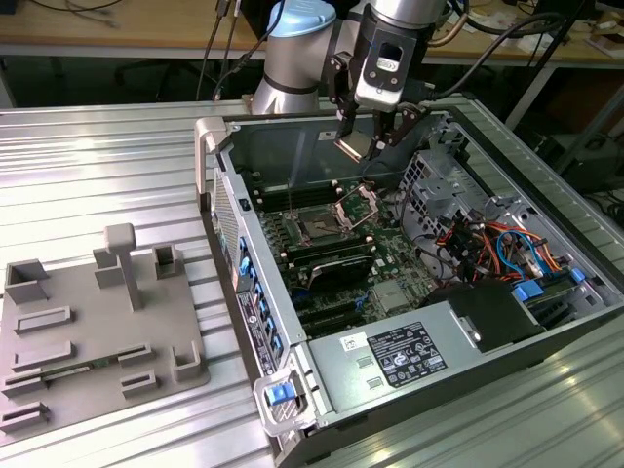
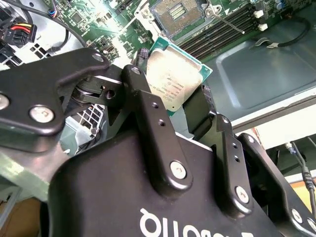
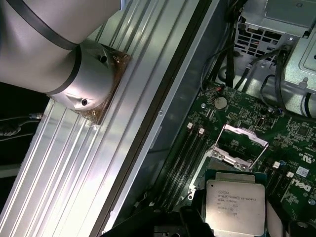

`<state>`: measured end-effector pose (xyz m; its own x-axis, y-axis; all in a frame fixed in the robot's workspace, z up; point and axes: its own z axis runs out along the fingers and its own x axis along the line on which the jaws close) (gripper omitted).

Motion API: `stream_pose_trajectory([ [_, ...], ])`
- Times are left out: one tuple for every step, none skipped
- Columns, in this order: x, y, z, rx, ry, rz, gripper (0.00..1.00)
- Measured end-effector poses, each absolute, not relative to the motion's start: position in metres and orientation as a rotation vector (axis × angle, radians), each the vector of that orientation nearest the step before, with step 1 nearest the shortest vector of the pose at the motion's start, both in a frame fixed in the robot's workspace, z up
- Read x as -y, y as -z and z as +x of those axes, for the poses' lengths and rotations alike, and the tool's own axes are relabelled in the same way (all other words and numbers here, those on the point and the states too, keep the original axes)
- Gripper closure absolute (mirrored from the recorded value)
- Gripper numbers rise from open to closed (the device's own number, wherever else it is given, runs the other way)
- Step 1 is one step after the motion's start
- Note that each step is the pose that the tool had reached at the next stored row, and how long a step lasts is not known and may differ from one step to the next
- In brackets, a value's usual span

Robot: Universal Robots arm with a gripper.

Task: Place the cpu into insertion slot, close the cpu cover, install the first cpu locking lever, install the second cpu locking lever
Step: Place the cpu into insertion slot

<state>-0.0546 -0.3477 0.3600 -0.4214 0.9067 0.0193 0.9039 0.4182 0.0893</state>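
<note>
My end effector (image 1: 369,138) is clamped on the cpu (image 2: 173,74), its matte black fingers (image 2: 148,108) pinching two opposite edges of the flat square chip, which has a dull silver lid and a green rim. The chip hangs tilted above the green board, clear of the insertion slot (image 1: 320,227), a dark square socket. The cpu cover (image 1: 357,203), a thin silvery frame, stands hinged up beside the slot, inside the open case (image 1: 283,146) on the ribbed metal desk (image 1: 97,166).

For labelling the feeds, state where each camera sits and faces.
Exterior view: off the arm, looking down into the computer case; arm and jaws show.
Second wrist view: behind the jaws, facing the cpu and insertion slot.
First wrist view: on the wrist, facing the motherboard; arm base shows.
All share the held cpu.
</note>
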Motion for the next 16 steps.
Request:
stream_pose_trajectory([
  [0.348,-0.360,-0.055,-2.618,-0.133,1.672,0.45],
  [0.348,-0.360,-0.055,-2.618,-0.133,1.674,0.45],
  [0.348,-0.360,-0.055,-2.615,-0.133,1.677,0.45],
  [0.348,-0.360,-0.055,-2.604,-0.133,1.693,0.45],
  [0.348,-0.359,-0.055,-2.581,-0.132,1.727,0.45],
  [0.348,-0.357,-0.055,-2.554,-0.131,1.765,0.45],
  [0.348,-0.356,-0.055,-2.535,-0.130,1.791,0.45],
  [0.348,-0.355,-0.055,-2.520,-0.129,1.811,0.45],
  [0.348,-0.354,-0.055,-2.509,-0.129,1.827,0.45],
  [0.348,-0.352,-0.055,-2.494,-0.127,1.847,0.45],
  [0.348,-0.351,-0.055,-2.484,-0.126,1.861,0.45],
  [0.348,-0.349,-0.055,-2.471,-0.124,1.879,0.45],
  [0.348,-0.347,-0.055,-2.462,-0.123,1.892,0.45],
  [0.348,-0.345,-0.055,-2.448,-0.122,1.909,0.45],
  [0.348,-0.344,-0.055,-2.435,-0.121,1.925,0.45],
  [0.348,-0.341,-0.055,-2.418,-0.120,1.947,0.45],
])
